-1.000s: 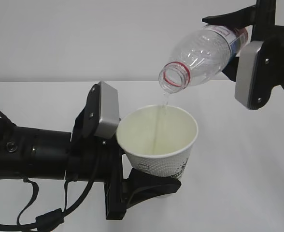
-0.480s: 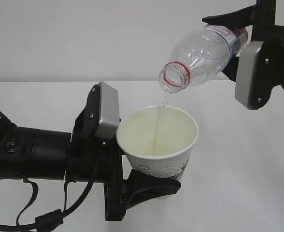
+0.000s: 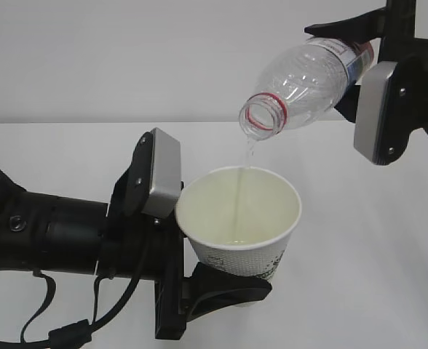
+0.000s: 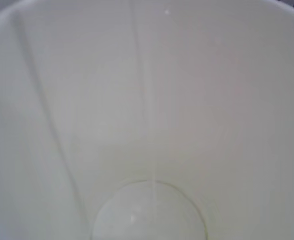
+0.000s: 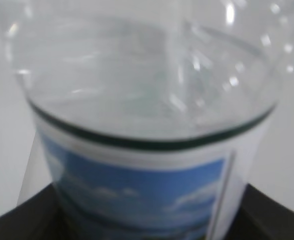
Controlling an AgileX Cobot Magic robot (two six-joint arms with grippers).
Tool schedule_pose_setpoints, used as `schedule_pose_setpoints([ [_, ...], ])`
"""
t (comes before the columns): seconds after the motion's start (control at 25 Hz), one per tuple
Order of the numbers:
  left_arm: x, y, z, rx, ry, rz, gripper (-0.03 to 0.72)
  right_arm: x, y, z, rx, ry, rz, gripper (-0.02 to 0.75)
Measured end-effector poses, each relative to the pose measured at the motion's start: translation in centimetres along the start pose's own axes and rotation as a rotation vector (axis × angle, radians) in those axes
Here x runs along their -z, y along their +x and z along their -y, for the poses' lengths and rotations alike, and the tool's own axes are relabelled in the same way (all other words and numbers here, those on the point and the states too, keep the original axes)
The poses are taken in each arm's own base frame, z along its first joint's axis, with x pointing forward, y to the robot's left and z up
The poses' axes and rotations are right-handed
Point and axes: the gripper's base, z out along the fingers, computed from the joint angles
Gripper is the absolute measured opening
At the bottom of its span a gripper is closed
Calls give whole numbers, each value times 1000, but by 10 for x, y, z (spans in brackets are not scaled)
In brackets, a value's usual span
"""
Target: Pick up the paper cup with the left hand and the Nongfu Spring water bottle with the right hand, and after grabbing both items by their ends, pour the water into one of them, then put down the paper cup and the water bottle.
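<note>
- Between the jaws of the left hand (image 3: 225,287), low and closest to us, sits the paper cup (image 3: 239,222). The two black fingers (image 3: 232,291) squeeze its bottom end, so this gripper is clamped on the cup.
- The cup stands almost straight up from those jaws, tipped just a little. Its open mouth faces up.
- Looking down from the left wrist, we see right into the cup. A small pale pool of the water (image 4: 149,215) lies on the round bottom.
- A thin stream of the water (image 3: 242,196) falls from above into the cup, a little toward its far side.
- Up and to the right of the left jaws, farther back, hangs the Nongfu Spring water bottle (image 3: 308,83). Its mouth, with the red ring, is straight above the cup and does not touch it.
- The bottle's long side slants. The mouth points down and to the left, and the back end goes up and to the right.
- The right hand (image 3: 359,65) grips that back end, near the blue picture label (image 5: 137,200). Its jaws are closed on the bottle.
- I think pouring is going on now. The main thing is that the bottle's mouth stays right over the cup.
- After that, I think the bottle has to tip back up, and then both things go down onto the table (image 3: 374,276).
</note>
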Motion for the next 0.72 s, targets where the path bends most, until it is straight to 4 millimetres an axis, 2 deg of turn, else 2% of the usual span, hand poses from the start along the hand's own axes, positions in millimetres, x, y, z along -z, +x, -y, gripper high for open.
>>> schedule_pose_setpoints([
  [0.72,0,0,0,-1,1,-1,543,0,0,0,6,0,0,478],
])
